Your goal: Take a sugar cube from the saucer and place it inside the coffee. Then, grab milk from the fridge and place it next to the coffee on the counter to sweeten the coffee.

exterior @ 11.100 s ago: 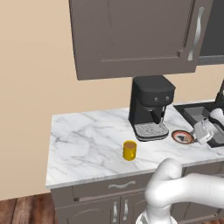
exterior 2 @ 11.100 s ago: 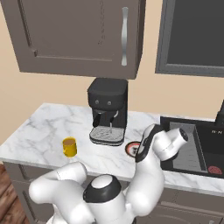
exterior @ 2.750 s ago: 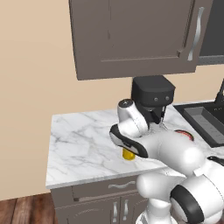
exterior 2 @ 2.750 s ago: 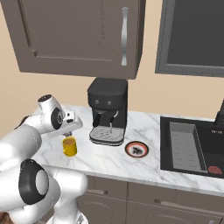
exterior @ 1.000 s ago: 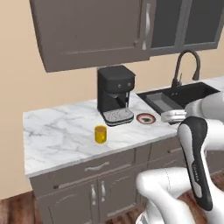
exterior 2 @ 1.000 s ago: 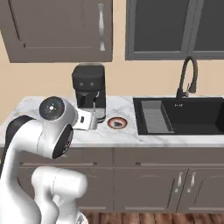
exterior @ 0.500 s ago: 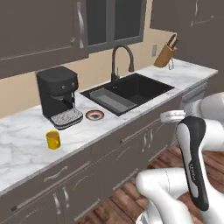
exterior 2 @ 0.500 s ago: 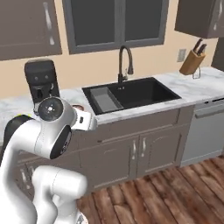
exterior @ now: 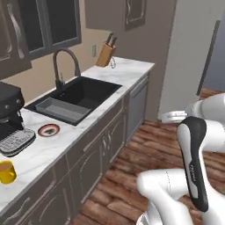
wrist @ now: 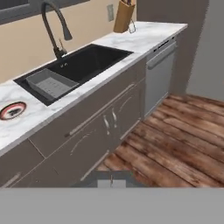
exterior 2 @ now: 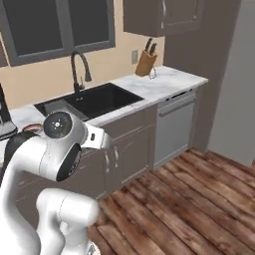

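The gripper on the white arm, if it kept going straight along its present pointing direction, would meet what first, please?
Judging by the hand view, the shut gripper points down at the grey-brown cabinet doors under the white marble counter, near the brown wood floor. It would probably meet the cabinet fronts first, though depth is unclear.

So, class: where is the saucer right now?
In the left base view the saucer sits on the counter, between the coffee machine on its left and the sink on its right.

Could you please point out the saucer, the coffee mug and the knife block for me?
saucer (exterior: 48,129): left base view, on its dark centre.
coffee mug (exterior: 6,172): left base view, on its yellow side wall.
knife block (exterior 2: 146,62): right base view, on its wooden front face.
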